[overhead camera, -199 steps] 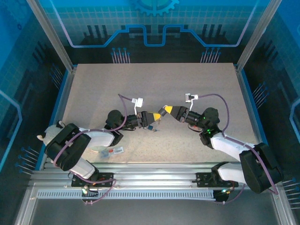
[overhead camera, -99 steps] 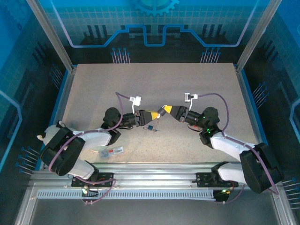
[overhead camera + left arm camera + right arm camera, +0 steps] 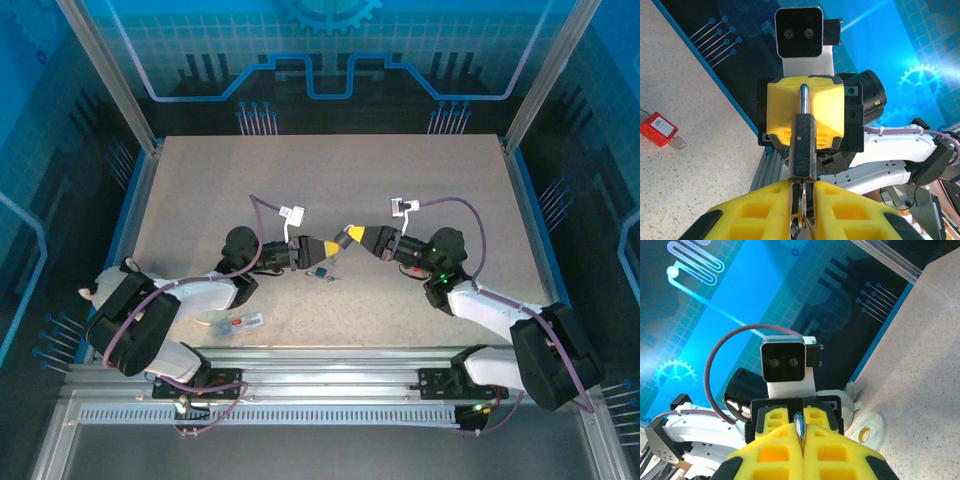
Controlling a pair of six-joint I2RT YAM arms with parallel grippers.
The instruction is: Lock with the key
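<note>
1. The two arms meet nose to nose above the middle of the table (image 3: 220,190). The right gripper (image 3: 804,117) is clamped on the steel hoop (image 3: 803,97) of a dark padlock (image 3: 804,145), holding it up in the air.
2. The left gripper (image 3: 802,187) is pinched on the key (image 3: 799,202) at the lock's underside, with its ring hanging between the fingers.
3. To me this is the key-in-lock step. I cannot tell how deep the key sits.
4. Next should be a clean twist of the left wrist while the right holds firm.

Robot lab cell, aluminium frame (image 3: 108,75), circuit-print walls (image 3: 420,40)
</note>
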